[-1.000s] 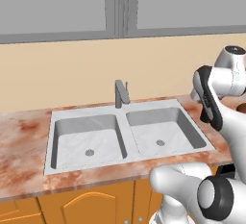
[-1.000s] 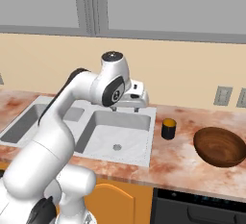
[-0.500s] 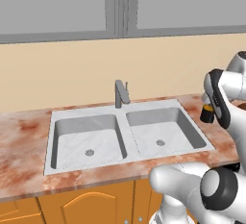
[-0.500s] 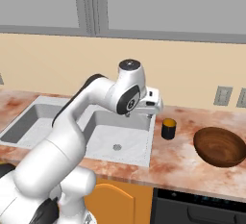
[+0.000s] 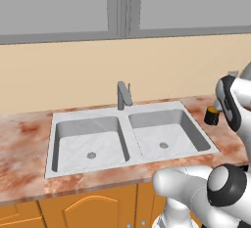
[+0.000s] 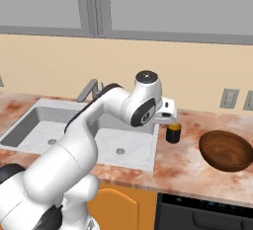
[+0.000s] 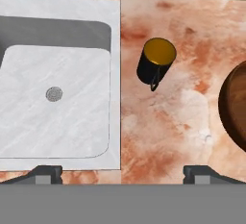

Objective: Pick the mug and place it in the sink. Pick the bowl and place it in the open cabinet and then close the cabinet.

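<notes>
Two-finger pincer (image 7: 122, 171) spread wide, empty, poised above the counter, presumably lining up a top-down grasp. Small black cylindrical mug with orange-yellow inside (image 7: 155, 63) stands upright between light grey steel sink (image 7: 114, 50) and dark brown wooden bowl (image 7: 235, 106).

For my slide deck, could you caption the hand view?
Looking down: black mug upright on the marbled counter, between sink and brown bowl.
</notes>
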